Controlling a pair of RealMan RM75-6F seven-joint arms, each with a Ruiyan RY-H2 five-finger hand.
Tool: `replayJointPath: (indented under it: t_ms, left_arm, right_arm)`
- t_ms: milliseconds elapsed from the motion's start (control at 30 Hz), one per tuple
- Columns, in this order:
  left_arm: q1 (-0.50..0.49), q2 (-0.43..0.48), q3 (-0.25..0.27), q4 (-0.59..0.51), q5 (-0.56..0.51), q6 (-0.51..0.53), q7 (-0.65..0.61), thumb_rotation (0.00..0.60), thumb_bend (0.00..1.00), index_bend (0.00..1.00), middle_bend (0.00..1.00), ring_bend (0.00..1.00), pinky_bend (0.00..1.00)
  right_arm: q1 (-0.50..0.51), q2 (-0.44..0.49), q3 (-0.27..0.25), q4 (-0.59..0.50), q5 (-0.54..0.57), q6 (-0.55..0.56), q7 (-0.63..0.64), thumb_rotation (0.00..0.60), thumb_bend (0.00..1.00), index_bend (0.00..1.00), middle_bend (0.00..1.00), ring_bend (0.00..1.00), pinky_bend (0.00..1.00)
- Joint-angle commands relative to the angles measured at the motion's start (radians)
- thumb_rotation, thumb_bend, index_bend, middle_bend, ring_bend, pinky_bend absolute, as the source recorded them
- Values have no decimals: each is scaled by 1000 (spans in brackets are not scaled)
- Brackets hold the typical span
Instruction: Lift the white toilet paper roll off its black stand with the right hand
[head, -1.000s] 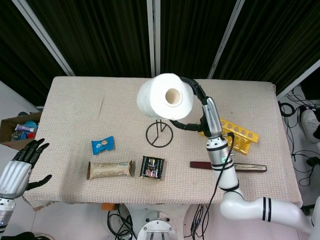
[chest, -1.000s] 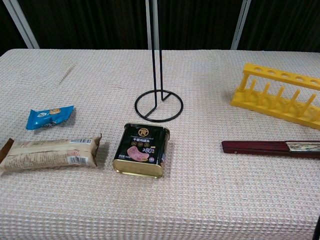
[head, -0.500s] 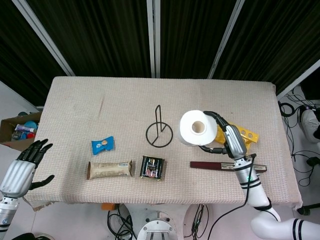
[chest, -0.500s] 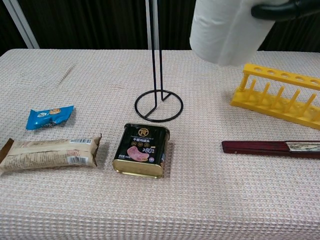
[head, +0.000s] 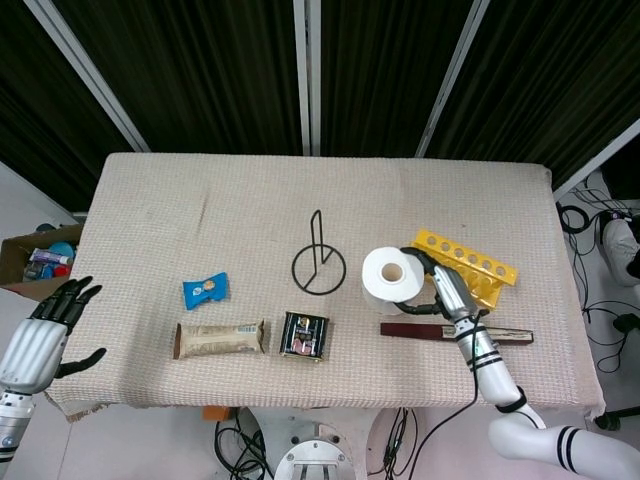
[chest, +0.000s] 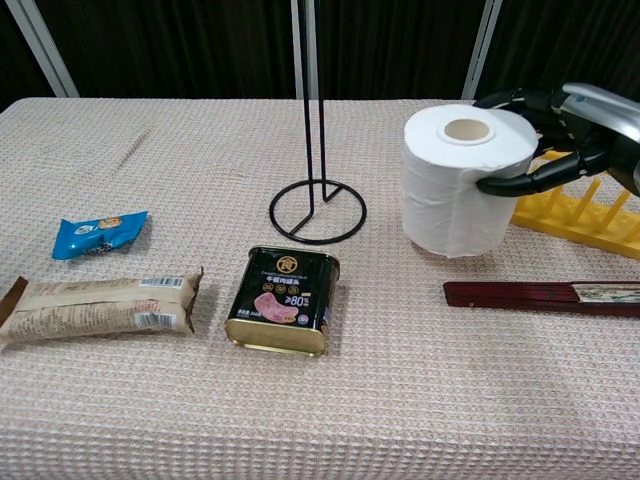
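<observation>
The white toilet paper roll (head: 391, 278) (chest: 463, 178) stands upright on the table, to the right of the bare black stand (head: 318, 262) (chest: 315, 145). My right hand (head: 441, 287) (chest: 560, 130) grips the roll from its right side, fingers wrapped around it. Off the table's near left corner my left hand (head: 52, 322) hangs with its fingers spread and nothing in it; the chest view does not show it.
A yellow rack (head: 465, 266) (chest: 580, 190) sits just behind my right hand. A dark red flat bar (head: 455, 332) (chest: 545, 296) lies in front of it. A black tin (chest: 283, 299), a beige snack bar (chest: 100, 305) and a blue packet (chest: 98, 233) lie left of centre.
My right hand has carried the roll from high above the stand, rightward and down, and the roll now stands upright on the table beside the stand. The left hand barely moved.
</observation>
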Motion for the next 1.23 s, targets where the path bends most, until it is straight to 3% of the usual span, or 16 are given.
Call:
replayJointPath:
  t_ms: [33,67,133,233,367,467,600,733,867,1067,1233]
  left_arm:
    - [1,1,-1,0,-2,0,-1,594,158,115,55,57,217]
    - [1,2,-1,-1,-3,1,-2,593,158,115,55,57,217]
    - [1,2,-1,-1,-1,3,-2,593,158,115,55,57,217]
    - [1,1,0,1,0,3,-1,593,158,115,55,57,218]
    - [0,-1,-1,1,-7,-5,4,592,159,116,56,57,217]
    - [0,-1,1,-1,-1,-1,6,591,159,116,56,56,217]
    - [2,0,-1,-3,-1,5,7,596,158,116,55,56,217]
    - [3,-1,0,-5,1,6,11,592,158,116,55,57,218]
    - [4,-2,0,-6,2,8,17,591,158,116,55,57,217]
    - [6,-3,0,-7,1,10,23,591,158,115,55,56,218]
    - [10,-2,1,-10,6,18,26,592,158,115,55,57,218]
  right_arm:
    - [17,-7,-15,19,-13,-43,29,600,244,246,311,292,370]
    - [24,1,-25,19,-25,-66,42,600,231,173,247,221,314]
    - [35,19,-37,16,-36,-102,54,600,157,18,58,40,108]
    - [35,35,-37,9,-36,-110,57,600,78,0,0,0,0]
    - [17,70,-42,-25,-59,-75,45,600,47,0,0,0,0]
    - [-23,116,-62,-65,-133,18,40,600,42,0,0,0,0]
    - [-125,207,-133,-101,-294,227,11,600,27,0,0,0,0]
    - [-259,256,-179,-53,-378,457,-133,600,22,0,0,0,0]
    - [-395,277,-201,-7,-304,579,-227,600,28,0,0,0,0]
    - [-494,282,-197,52,-189,606,-222,600,73,0,0,0,0]
    - [-512,282,-193,51,-170,589,-282,600,83,0,0,0,0]
